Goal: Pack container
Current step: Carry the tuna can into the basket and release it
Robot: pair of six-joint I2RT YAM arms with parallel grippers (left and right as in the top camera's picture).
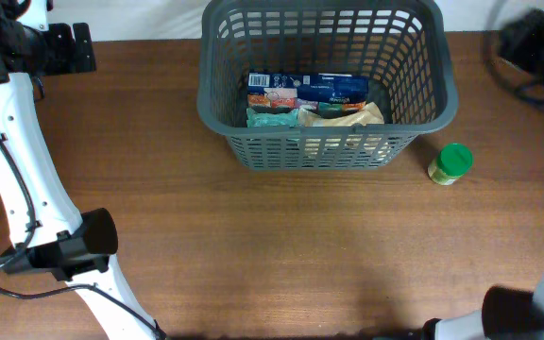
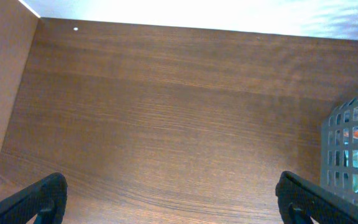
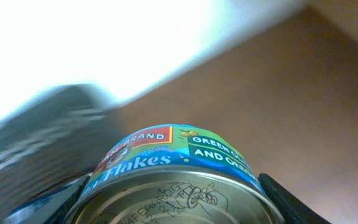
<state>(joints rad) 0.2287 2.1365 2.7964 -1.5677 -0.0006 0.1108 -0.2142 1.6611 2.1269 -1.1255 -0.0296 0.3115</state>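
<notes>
Clamping a round tin can (image 3: 173, 155) across its width, the right hand (image 3: 173, 208) has a dark finger pressed in on each side, so it is closed on the can. The printed label faces outward and the stamped metal end faces the wrist camera. That side grip looks chosen so the can can be lowered flat. Beyond the can is brown desk (image 3: 291, 93), and a blurred grey mass to the left is probably the container (image 3: 42, 137), so the hand appears to be aimed toward it.

The left hand (image 2: 173, 202) is spread wide, its fingers (image 2: 33, 199) at the lower corners of its view with only bare wood between them. It holds nothing and seems parked out of the way, with a corner of the lattice wall at its right.

From above, the container stands at the far middle of the desk and holds several packets (image 1: 310, 99) lying along its floor. The nearer part is covered by these packets. A green-lidded jar (image 1: 451, 162) waits upright just beside its right front corner, not yet packed.
</notes>
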